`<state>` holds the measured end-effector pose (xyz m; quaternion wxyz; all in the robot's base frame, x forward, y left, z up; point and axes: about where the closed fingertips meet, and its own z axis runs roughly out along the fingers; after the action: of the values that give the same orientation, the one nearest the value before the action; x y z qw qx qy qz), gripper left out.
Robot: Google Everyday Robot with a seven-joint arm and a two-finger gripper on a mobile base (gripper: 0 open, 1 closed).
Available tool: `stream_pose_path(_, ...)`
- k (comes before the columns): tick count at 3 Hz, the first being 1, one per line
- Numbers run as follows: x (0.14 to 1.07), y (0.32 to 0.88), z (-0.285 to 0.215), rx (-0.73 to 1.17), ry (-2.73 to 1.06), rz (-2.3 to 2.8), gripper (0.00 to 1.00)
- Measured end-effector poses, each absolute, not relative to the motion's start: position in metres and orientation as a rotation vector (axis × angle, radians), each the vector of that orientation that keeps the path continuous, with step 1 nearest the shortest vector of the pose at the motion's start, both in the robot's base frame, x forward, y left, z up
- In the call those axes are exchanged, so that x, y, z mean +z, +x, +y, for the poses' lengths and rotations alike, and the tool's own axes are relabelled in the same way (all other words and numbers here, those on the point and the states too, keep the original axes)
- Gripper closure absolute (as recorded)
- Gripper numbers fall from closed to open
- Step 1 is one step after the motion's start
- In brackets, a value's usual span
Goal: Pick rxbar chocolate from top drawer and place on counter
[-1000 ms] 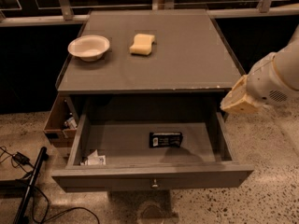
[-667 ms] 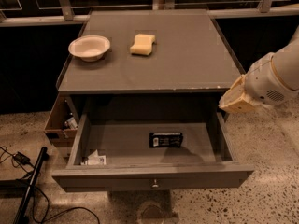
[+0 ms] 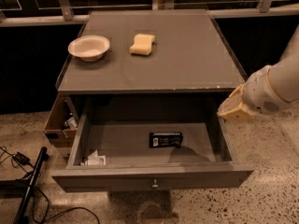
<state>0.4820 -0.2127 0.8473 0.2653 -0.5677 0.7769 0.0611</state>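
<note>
The rxbar chocolate point(image 3: 166, 139) is a flat black wrapper with white marks lying on the floor of the open top drawer point(image 3: 149, 177), right of its middle. The drawer is pulled out, with a small round knob point(image 3: 153, 185) on its front panel. The grey counter point(image 3: 187, 64) lies above it. My gripper point(image 3: 232, 108) is at the right, over the drawer's right wall near the counter's front right corner, above and to the right of the bar. It holds nothing that I can see.
A white bowl point(image 3: 88, 47) and a yellow sponge point(image 3: 142, 45) sit on the counter's far left half. White paper packets point(image 3: 95, 160) lie in the drawer's front left corner. A brown cardboard box point(image 3: 60, 123) hangs left of the cabinet. Cables point(image 3: 28, 190) lie on the floor.
My arm and gripper have shifted slightly left toward the drawer's right wall. The bar and the drawer have not moved.
</note>
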Motion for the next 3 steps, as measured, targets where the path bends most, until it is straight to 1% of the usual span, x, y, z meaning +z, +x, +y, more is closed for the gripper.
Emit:
stream_pose_path(1,0.799,0.489,-0.206,0.239,-1.494,2.075,1.00)
stream_pose_path(3,0.734,0.510,-0.166,0.356,-1.425,1.955,1.00)
